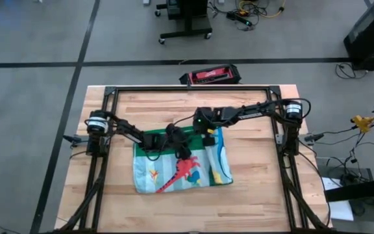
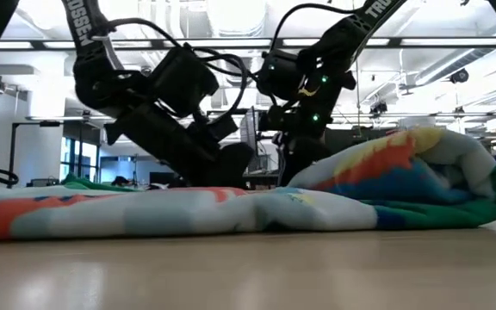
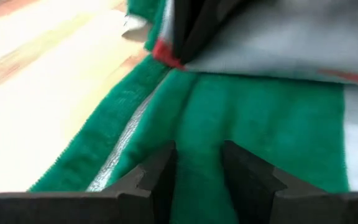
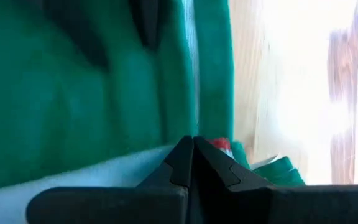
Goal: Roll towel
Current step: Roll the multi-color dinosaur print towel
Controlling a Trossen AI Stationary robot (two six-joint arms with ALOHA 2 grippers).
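The towel (image 1: 182,168) lies at the centre of the high view on the table (image 1: 252,201), its far green edge bunched up. The left gripper (image 1: 179,144) has its fingers (image 3: 160,177) pinching a green fold; the right gripper (image 1: 209,138) is closed at the same edge, seemingly on cloth. If 1 grip slips or the 2 arms move unevenly, the roll would likely skew or unravel.

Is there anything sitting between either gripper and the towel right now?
Nothing visible. Both grippers are already down on the towel at its far edge. The left gripper has green towel border between its jaws; the right gripper has its jaws shut on the towel's edge.
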